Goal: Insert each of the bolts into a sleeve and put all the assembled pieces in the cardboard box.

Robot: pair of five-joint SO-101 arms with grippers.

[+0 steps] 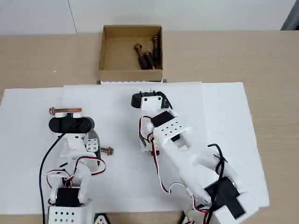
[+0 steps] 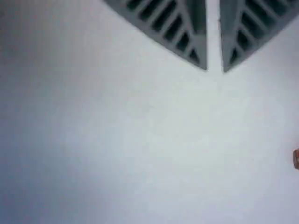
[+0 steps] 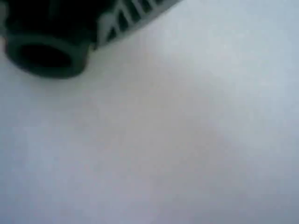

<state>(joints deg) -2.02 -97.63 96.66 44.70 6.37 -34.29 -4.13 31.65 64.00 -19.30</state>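
Observation:
A copper bolt lies crosswise on the white paper just beyond my left gripper. A second bolt lies beside that arm. In the left wrist view the left gripper is shut with only a thin slit between its grey fingers and nothing in it; a bit of a bolt shows at the edge. My right gripper sits just in front of the cardboard box, shut on a black sleeve. Its hollow end shows beside a finger.
Several assembled bolt-and-sleeve pieces lie in the right side of the box. White paper covers the wooden table. Both arms' cables trail over the paper near the front edge.

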